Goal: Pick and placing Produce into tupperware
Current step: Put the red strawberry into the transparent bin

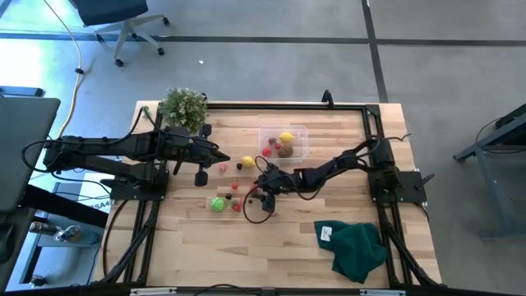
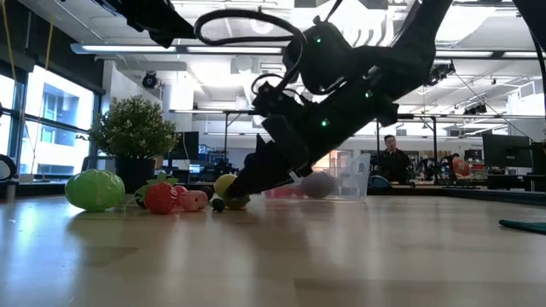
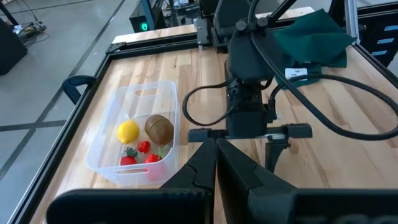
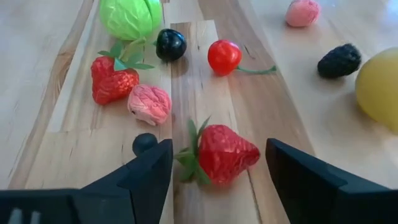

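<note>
The clear tupperware (image 1: 283, 141) stands at the table's far middle, also in the left wrist view (image 3: 140, 134). It holds a yellow lemon (image 3: 128, 131), a brown kiwi (image 3: 160, 128) and small red fruits. Loose produce lies nearer. A red strawberry (image 4: 227, 154) lies on the wood between the open fingers of my right gripper (image 4: 217, 149), which do not touch it. Around it are a second strawberry (image 4: 114, 79), a pink piece (image 4: 149, 103), a cherry tomato (image 4: 224, 56), a green vegetable (image 4: 129, 17) and dark berries. My left gripper (image 1: 222, 156) hovers shut, left of the tub.
A potted plant (image 1: 182, 107) stands at the far left corner of the table. A dark green cloth (image 1: 357, 247) lies near the right front. A yellow fruit (image 1: 247, 162) sits between the two grippers. Black frame rails edge the table.
</note>
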